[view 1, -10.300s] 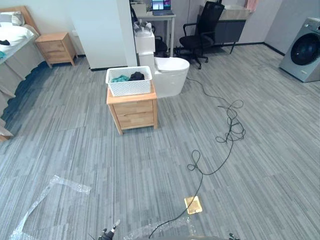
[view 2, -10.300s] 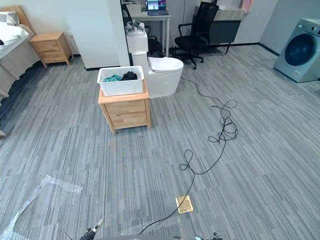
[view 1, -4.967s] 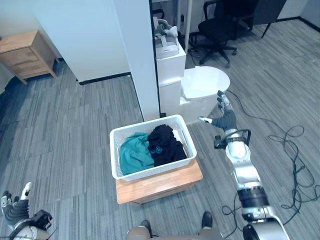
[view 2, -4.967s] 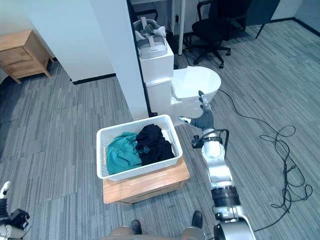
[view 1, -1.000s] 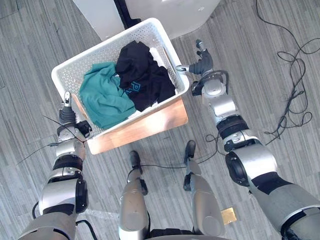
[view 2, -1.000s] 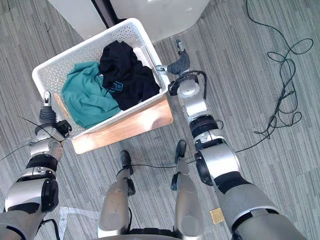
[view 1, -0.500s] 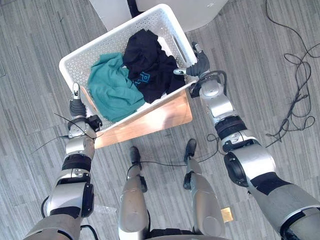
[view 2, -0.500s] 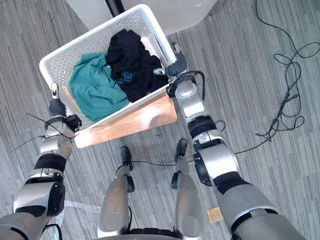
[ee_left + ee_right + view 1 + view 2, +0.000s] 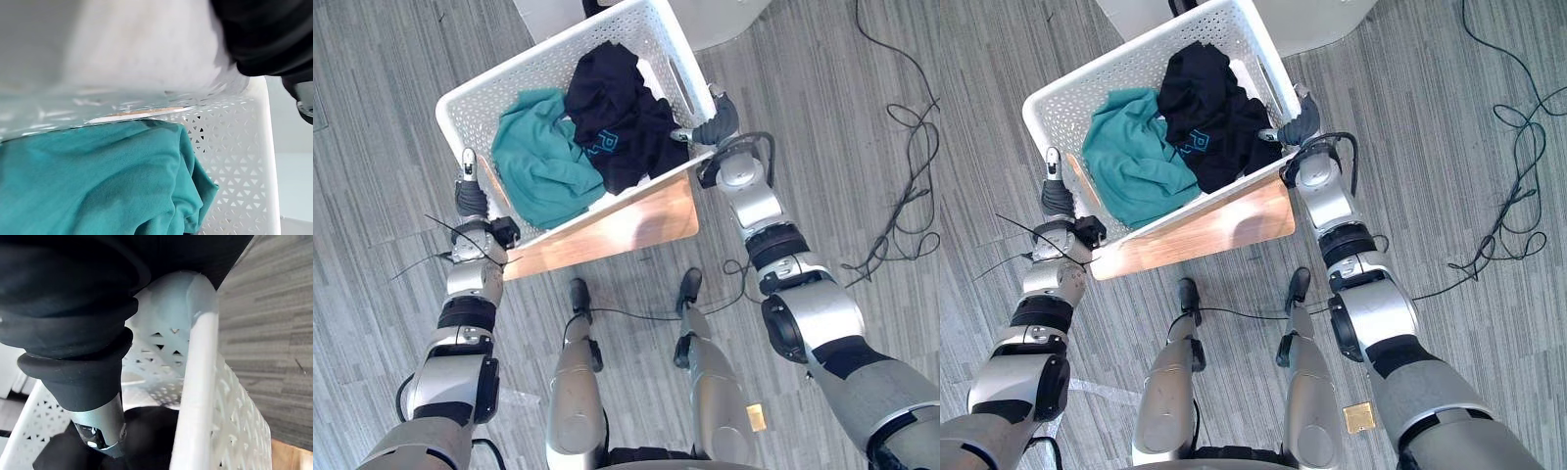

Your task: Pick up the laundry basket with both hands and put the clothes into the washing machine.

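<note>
Left hand (image 9: 470, 199), fingers straight and holding nothing, stands against one end of the laundry basket (image 9: 509, 76) of clothes (image 9: 538, 157) on a wooden nightstand (image 9: 607, 220). Right hand (image 9: 715, 127) sits at the opposite rim (whether it has a grip cannot be told). A lift on uneven holds could tip the load out.

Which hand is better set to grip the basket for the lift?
Right, probably. The right hand straddles the basket's rim beside the end slot, with its thumb reaching inside. The left hand lies with straight fingers along the opposite rim, nothing visibly hooked over it.
</note>
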